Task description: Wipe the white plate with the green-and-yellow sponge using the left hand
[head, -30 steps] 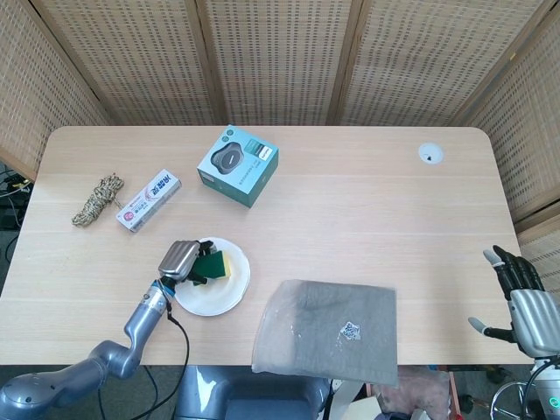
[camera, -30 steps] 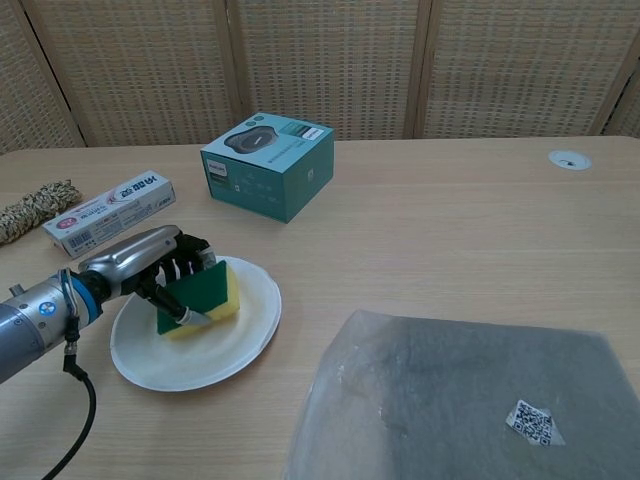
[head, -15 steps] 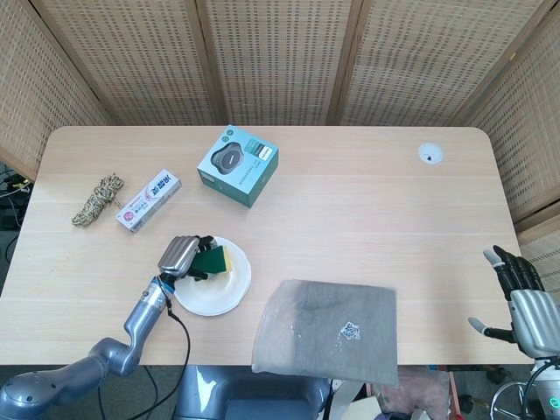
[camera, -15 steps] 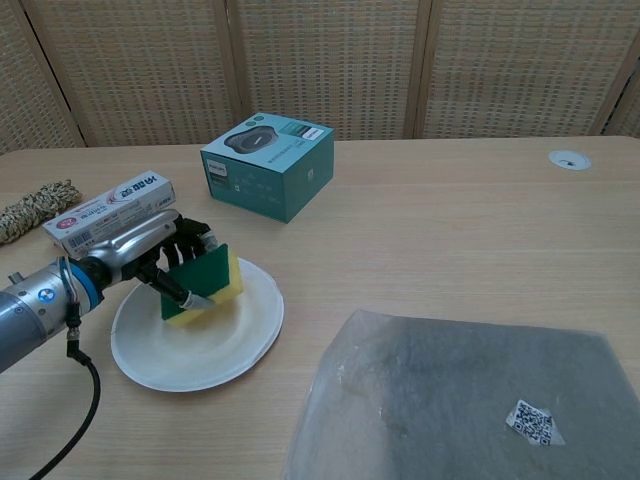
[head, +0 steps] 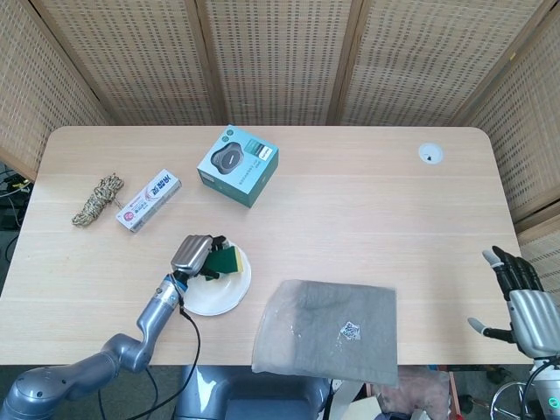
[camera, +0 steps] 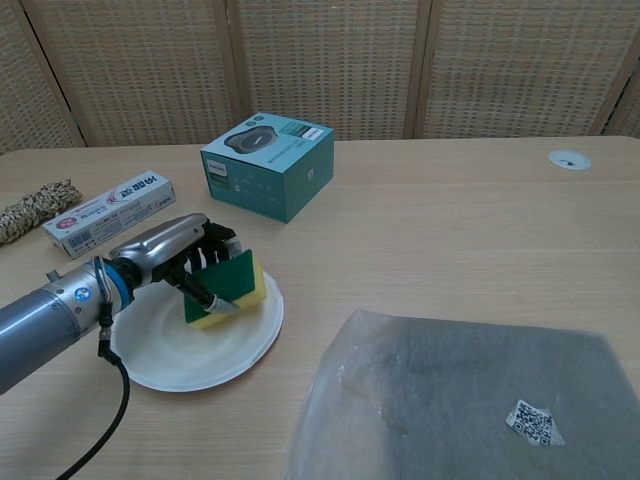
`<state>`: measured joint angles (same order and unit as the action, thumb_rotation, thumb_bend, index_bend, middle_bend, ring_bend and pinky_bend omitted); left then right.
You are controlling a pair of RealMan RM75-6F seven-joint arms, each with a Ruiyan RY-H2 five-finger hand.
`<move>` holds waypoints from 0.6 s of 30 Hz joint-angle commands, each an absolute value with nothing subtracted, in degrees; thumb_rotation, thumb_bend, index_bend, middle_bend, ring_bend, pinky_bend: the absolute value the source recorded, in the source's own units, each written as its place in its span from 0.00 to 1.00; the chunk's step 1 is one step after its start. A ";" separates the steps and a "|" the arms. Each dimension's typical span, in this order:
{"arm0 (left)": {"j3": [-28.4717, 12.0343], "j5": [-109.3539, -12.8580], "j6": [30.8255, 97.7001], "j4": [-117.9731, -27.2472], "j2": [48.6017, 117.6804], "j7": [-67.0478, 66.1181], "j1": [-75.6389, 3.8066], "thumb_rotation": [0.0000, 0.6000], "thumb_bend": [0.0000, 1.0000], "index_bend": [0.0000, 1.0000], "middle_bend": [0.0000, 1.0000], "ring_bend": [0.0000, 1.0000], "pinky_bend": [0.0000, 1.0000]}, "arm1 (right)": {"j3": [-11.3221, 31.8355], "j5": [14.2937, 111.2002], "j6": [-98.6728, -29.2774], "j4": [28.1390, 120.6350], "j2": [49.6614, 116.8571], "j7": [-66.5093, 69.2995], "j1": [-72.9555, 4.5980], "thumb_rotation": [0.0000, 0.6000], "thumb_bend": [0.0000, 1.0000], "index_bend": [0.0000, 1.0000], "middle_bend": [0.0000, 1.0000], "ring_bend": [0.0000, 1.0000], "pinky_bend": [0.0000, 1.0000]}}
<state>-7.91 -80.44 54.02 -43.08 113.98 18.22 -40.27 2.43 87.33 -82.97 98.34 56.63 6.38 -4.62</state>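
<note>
The white plate (head: 217, 296) (camera: 180, 356) lies near the table's front left. My left hand (head: 194, 255) (camera: 172, 252) grips the green-and-yellow sponge (head: 227, 260) (camera: 228, 288), which stands tilted on its edge on the plate's far right part, green side toward the hand. My right hand (head: 523, 299) hangs off the table's right front corner, fingers apart and holding nothing; the chest view does not show it.
A teal box (head: 238, 165) (camera: 268, 164) stands behind the plate. A toothpaste box (head: 148, 199) (camera: 110, 212) and a coil of rope (head: 97, 199) (camera: 36, 209) lie at the left. A grey cloth (head: 326, 331) (camera: 460, 400) covers the front middle. A white grommet (head: 430, 154) sits at far right.
My left hand has slid the sponge rightward a little on the plate, from near its middle to its right part. The right hand has stayed still.
</note>
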 commanded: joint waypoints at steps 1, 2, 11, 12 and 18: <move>-7.61 -80.34 53.62 -42.57 114.42 17.86 -40.24 1.00 0.15 0.71 0.61 0.49 0.50 | 2.41 87.33 -82.91 98.33 56.62 6.47 -4.64 1.00 0.00 0.00 0.00 0.00 0.00; -7.54 -80.33 53.56 -42.44 114.51 17.79 -40.22 1.00 0.16 0.71 0.61 0.49 0.50 | 2.41 87.33 -82.90 98.32 56.59 6.52 -4.64 1.00 0.00 0.00 0.00 0.00 0.00; -7.04 -80.14 52.44 -41.57 114.78 17.22 -40.13 1.00 0.16 0.71 0.61 0.49 0.50 | 2.33 87.56 -82.93 98.40 56.51 6.62 -4.64 1.00 0.00 0.00 0.00 0.00 0.00; -7.03 -80.14 52.39 -41.57 114.78 17.19 -40.14 1.00 0.16 0.71 0.61 0.49 0.50 | 2.31 87.57 -82.92 98.42 56.51 6.63 -4.64 1.00 0.00 0.00 0.00 0.00 0.00; -7.15 -80.45 53.01 -42.15 114.32 17.35 -40.25 1.00 0.16 0.71 0.61 0.49 0.50 | 2.33 87.53 -82.90 98.44 56.44 6.80 -4.65 1.00 0.00 0.00 0.00 0.00 0.00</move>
